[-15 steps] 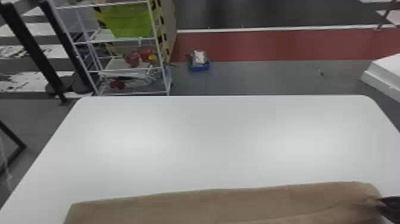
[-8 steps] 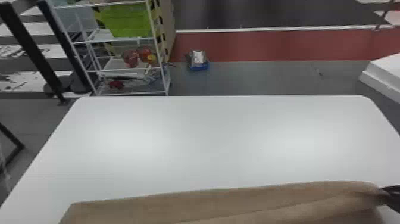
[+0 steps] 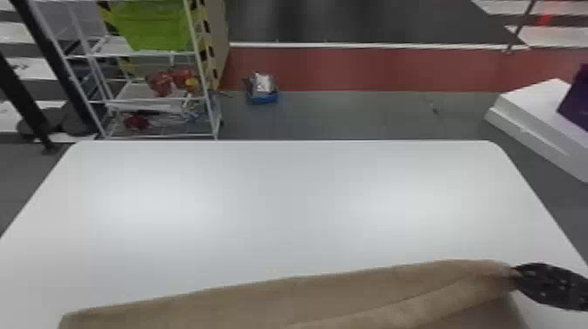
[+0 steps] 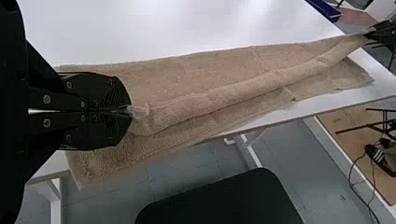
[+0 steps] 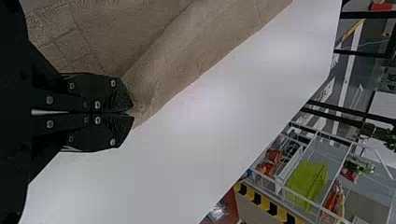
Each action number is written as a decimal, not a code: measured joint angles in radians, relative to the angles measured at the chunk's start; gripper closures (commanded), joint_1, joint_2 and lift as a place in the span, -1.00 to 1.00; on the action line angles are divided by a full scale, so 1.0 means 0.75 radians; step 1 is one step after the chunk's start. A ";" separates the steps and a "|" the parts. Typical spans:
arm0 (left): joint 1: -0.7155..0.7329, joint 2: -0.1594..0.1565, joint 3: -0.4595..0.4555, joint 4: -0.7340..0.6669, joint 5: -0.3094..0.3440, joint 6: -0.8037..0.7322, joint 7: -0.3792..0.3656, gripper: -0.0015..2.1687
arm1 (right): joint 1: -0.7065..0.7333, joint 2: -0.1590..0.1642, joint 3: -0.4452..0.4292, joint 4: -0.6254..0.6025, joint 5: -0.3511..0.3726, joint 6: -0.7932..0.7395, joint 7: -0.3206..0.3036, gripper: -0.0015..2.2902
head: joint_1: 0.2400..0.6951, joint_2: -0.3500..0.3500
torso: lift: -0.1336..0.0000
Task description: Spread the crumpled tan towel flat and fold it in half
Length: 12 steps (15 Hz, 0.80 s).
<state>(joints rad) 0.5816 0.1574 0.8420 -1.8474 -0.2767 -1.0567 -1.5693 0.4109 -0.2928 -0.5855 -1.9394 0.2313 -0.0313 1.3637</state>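
Well beyond the right hand [image 3: 517, 273] and off to its left, a white rack [image 3: 201, 65] holds a green bin [image 3: 148, 24], and a blue box [image 3: 264, 98] on the floor carries something silvery [image 3: 262, 83]. That hand and the left hand [image 4: 130, 111] are at opposite ends of the tan towel [image 3: 306, 297], pinching it and stretching it between them over the table [image 3: 284, 197]. Compared with the earlier frame, the head view has swung rightward, bringing in more of the right hand and a purple object [image 3: 576, 100] beyond it.
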 measured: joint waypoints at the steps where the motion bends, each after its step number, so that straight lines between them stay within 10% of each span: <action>1: 0.002 0.003 -0.008 0.015 -0.011 -0.006 0.000 0.30 | 0.001 0.000 0.001 0.004 0.000 -0.003 0.000 0.21 | 1.00 0.00 | -0.84; 7: 0.034 0.029 -0.023 0.048 -0.031 -0.049 0.000 -0.86 | 0.002 0.002 0.005 0.009 0.000 -0.008 0.000 0.21 | 1.00 0.01 | -0.84; 12: 0.040 0.040 -0.011 0.053 -0.078 -0.048 0.000 -0.86 | 0.033 0.002 0.005 -0.001 0.005 -0.050 0.000 0.21 | 1.00 0.09 | -0.84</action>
<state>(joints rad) 0.6118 0.1873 0.8341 -1.8075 -0.3352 -1.0928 -1.5693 0.4357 -0.2915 -0.5814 -1.9402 0.2349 -0.0691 1.3637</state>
